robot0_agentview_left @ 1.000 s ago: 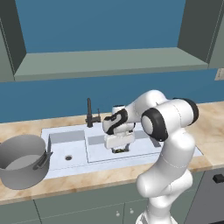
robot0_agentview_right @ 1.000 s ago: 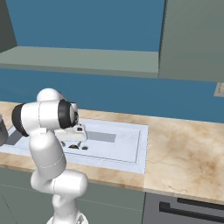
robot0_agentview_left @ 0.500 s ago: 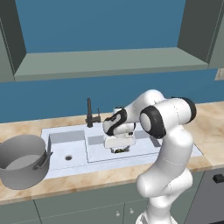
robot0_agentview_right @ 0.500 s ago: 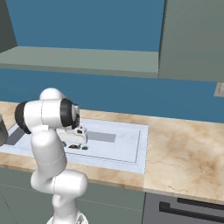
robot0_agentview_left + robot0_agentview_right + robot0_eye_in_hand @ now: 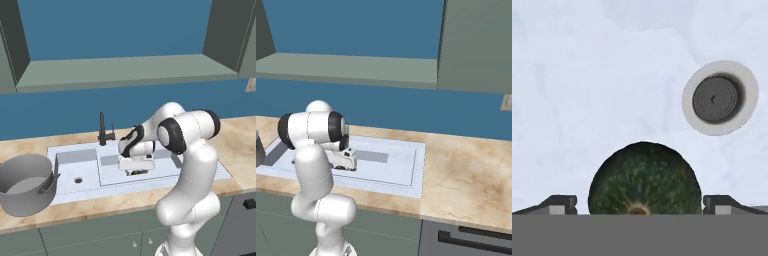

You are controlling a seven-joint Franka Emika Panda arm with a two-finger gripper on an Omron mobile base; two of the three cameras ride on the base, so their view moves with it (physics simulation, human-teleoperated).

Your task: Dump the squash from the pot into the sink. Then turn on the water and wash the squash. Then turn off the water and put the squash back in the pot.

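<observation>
Squash (image 5: 644,177) sat on the floor of the sink's (image 5: 165,175) larger basin, dark green and speckled, seen end-on in the hand view. Gripper (image 5: 639,204) was low in that basin, right over the squash, jaws spread wide with one dark fingertip (image 5: 559,204) on each side of it; no contact visible, nothing held. Round drain (image 5: 719,98) lay near the squash, apart from it, on the pale basin floor. In the left base view the gripper (image 5: 136,170) hung inside the larger basin, with the black faucet (image 5: 103,129) behind the sink divider. Pot (image 5: 25,184) stood upright on the marble counter (image 5: 235,145) just left of the sink, touching its edge, light grey inside.
</observation>
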